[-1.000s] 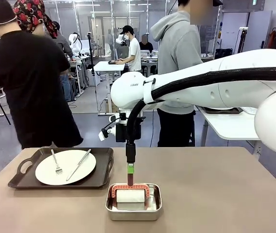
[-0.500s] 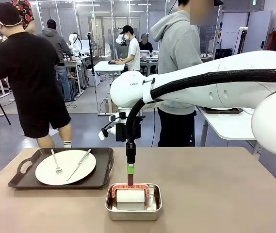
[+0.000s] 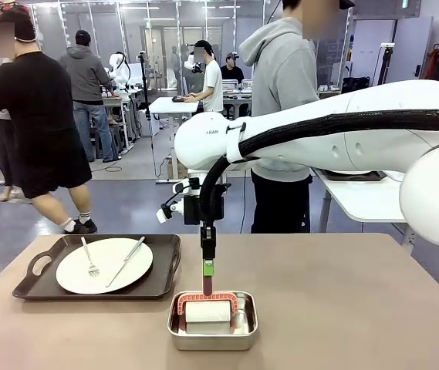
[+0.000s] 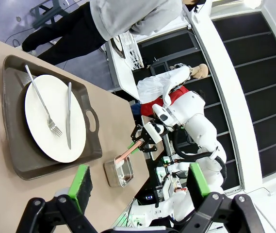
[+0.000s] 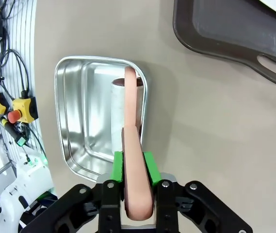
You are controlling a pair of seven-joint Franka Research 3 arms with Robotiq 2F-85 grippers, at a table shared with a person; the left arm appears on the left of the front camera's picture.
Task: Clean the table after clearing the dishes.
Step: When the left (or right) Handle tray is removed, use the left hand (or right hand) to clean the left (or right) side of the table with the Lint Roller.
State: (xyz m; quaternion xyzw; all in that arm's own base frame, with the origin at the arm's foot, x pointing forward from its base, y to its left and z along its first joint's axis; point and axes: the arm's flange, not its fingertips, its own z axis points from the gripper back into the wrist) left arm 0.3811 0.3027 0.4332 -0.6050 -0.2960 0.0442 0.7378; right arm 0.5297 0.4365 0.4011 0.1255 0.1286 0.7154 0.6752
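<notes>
Table [image 5: 215, 121]: right wrist view shows right gripper [image 5: 133, 167] pinching pink handle [image 5: 130, 107].

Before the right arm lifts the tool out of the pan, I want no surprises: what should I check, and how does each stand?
1. Right hand shut on the pink handle: ok.
2. Handle centred between its pads: ok.
3. Left hand open, holding nothing: ok.
4. Steel pan flat on the table: ok.
5. White block free of the pan: cannot tell.
6. Table cleared: not ok, the tray with plate, fork and knife sits on it.
</notes>
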